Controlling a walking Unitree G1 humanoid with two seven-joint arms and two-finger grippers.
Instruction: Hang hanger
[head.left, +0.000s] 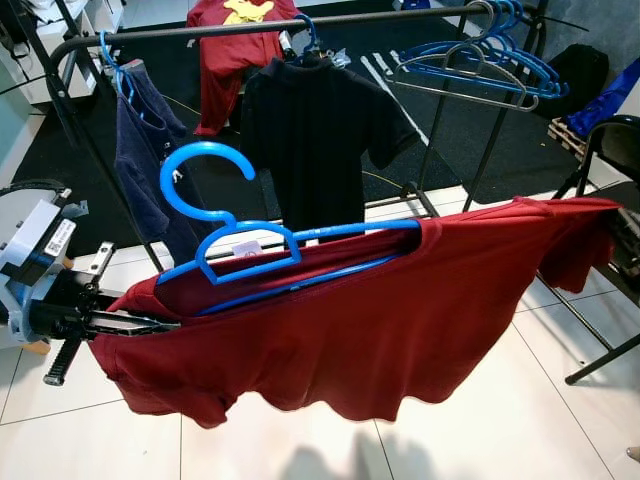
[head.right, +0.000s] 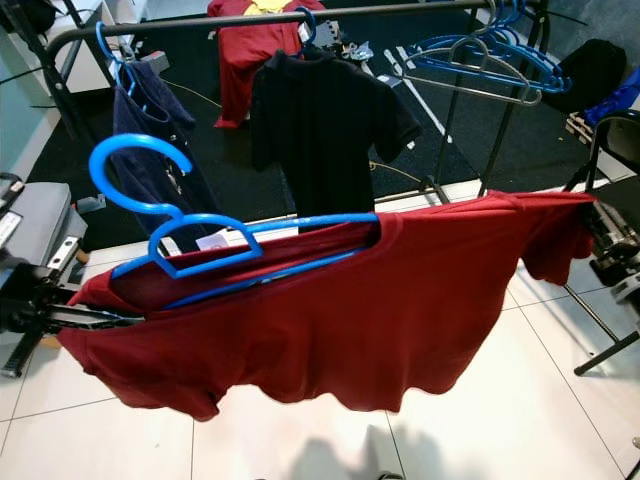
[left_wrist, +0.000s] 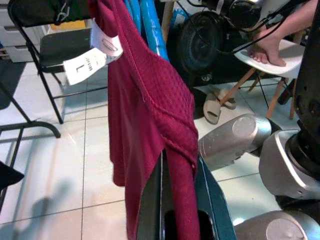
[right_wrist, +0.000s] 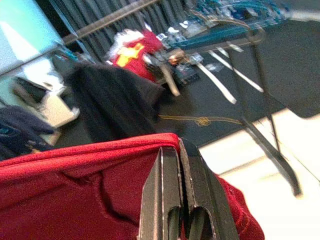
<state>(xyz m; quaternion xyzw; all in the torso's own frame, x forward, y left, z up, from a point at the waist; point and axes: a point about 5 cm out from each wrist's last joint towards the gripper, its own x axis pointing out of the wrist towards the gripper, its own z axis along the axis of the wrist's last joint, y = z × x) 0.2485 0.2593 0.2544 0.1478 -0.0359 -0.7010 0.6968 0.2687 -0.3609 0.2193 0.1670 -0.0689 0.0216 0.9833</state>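
A red shirt (head.left: 380, 310) hangs stretched out between my two grippers, in front of the clothes rail (head.left: 300, 22). A blue hanger (head.left: 250, 250) sits in its neck opening, with the hook (head.left: 195, 175) standing up and free of the rail. My left gripper (head.left: 140, 322) is shut on the shirt's left shoulder; the left wrist view shows red fabric pinched at the gripper (left_wrist: 177, 165), beside a white size tag (left_wrist: 85, 65). My right gripper (right_wrist: 177, 147) is shut on the end of the shirt's sleeve at the far right.
On the rail hang a black shirt (head.left: 315, 130), a navy garment (head.left: 145, 150) and several empty blue hangers (head.left: 490, 60). A black folding chair (head.left: 610, 160) stands close on the right. Another red garment (head.left: 235, 50) lies behind the rail. A person's foot (left_wrist: 270, 50) rests on a stool.
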